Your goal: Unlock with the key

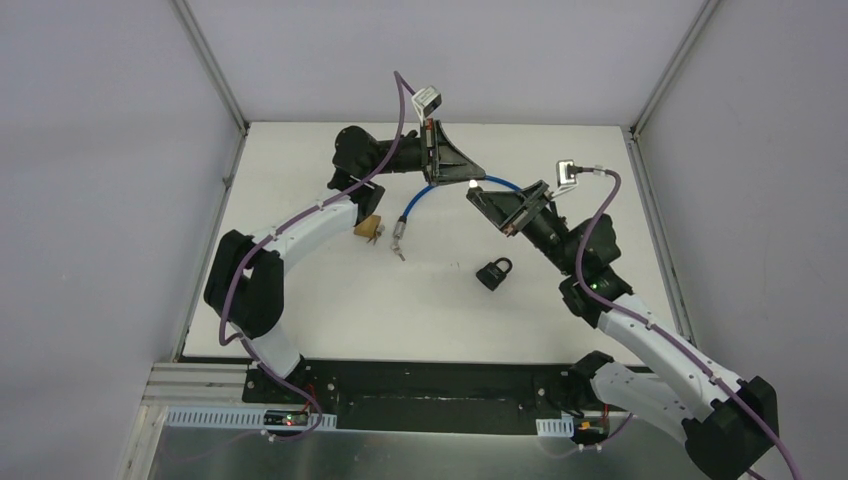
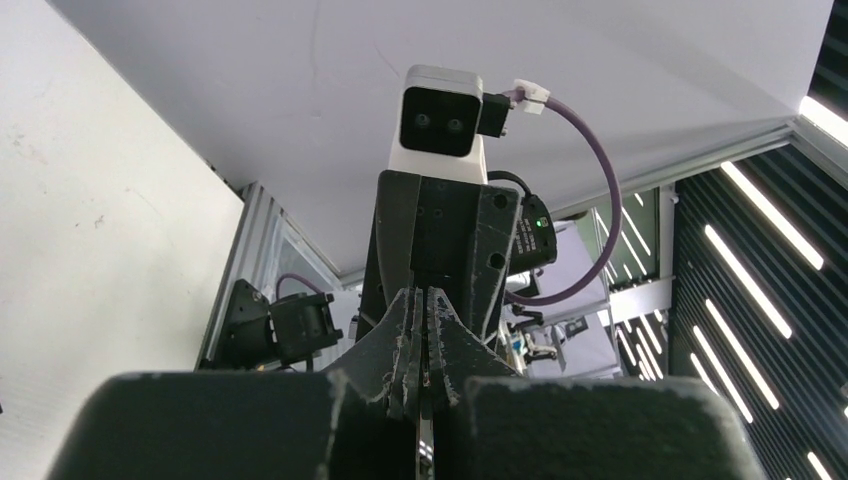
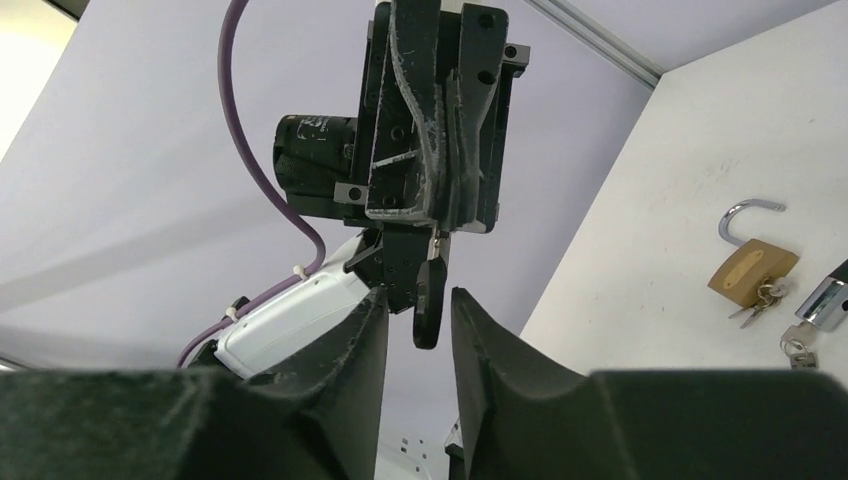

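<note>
Open air above white table (image 1: pixel 400 310): left pincer (image 1: pixel 468 184) tight on key (image 3: pixel 428 320), right pincer (image 3: pixel 417 302) agape.

Top view: brass padlock (image 1: pixel 371 229) half covered by left arm (image 1: pixel 320 215); shackle not seen there. Black padlock (image 1: pixel 493 272), well right of brass padlock: shackle state too small to tell.

Right wrist view: silver lock cylinder (image 3: pixel 830 298), just right of brass padlock, cut by frame edge. Key (image 3: pixel 428 312): blade held between left gripper (image 3: pixel 441 225) pads, black head and a bit of silver visible.
</note>
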You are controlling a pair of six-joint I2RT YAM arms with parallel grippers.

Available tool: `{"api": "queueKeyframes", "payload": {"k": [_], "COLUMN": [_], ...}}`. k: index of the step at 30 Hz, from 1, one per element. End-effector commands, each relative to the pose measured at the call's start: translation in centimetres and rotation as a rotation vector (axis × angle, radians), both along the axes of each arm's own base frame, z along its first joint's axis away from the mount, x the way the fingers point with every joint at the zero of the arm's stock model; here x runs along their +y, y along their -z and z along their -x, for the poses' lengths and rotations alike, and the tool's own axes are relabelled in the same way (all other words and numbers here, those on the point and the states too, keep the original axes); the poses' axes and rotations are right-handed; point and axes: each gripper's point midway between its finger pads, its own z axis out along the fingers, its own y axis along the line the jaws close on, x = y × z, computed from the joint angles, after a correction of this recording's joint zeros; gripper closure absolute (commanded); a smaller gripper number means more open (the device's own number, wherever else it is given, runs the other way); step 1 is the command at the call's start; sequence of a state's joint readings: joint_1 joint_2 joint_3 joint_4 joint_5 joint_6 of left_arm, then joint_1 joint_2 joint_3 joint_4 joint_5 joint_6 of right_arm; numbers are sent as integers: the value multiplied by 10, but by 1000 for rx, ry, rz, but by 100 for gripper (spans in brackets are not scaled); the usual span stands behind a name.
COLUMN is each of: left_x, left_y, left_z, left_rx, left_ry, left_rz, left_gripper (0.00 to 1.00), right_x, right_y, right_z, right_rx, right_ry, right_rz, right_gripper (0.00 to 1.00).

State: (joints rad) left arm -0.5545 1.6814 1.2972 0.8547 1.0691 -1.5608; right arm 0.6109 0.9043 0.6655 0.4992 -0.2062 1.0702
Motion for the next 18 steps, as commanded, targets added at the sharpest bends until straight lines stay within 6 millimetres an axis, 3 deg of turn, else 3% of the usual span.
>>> {"api": "queueKeyframes", "payload": {"k": [1,3,6,7,8,10,13,16,18], "left_x": [12,12,13,13,13,12,17,35,46], "left_y": [-33,-32,-33,-33,-32,-24,-9,5,20], "left_z": [13,14,15,14,11,-1,-20,-37,-47], "left_rx": [-121,-122,-125,-118,-108,-62,-30,-32,-23], "left_ry": [3,5,4,-2,-14,-55,-153,-276,-342], "left_rz": [71,70,70,68,60,19,-37,-70,-121], "left_gripper": [100,100,100,100,93,60,27,7,2], "right_x": [-3,-5,-11,-13,-14,-16,-20,-25,-30], "right_y": [-30,-30,-30,-28,-25,-17,1,23,36], "right_z": [0,0,-3,-3,-4,-6,-11,-16,-18], "right_rx": [-50,-53,-75,-78,-80,-78,-52,-8,19], "right_ry": [2,11,51,61,67,76,95,118,140], "right_rz": [-76,-85,-90,-86,-78,-60,-28,12,28], "right_gripper": [70,77,97,100,100,100,100,100,100]}}
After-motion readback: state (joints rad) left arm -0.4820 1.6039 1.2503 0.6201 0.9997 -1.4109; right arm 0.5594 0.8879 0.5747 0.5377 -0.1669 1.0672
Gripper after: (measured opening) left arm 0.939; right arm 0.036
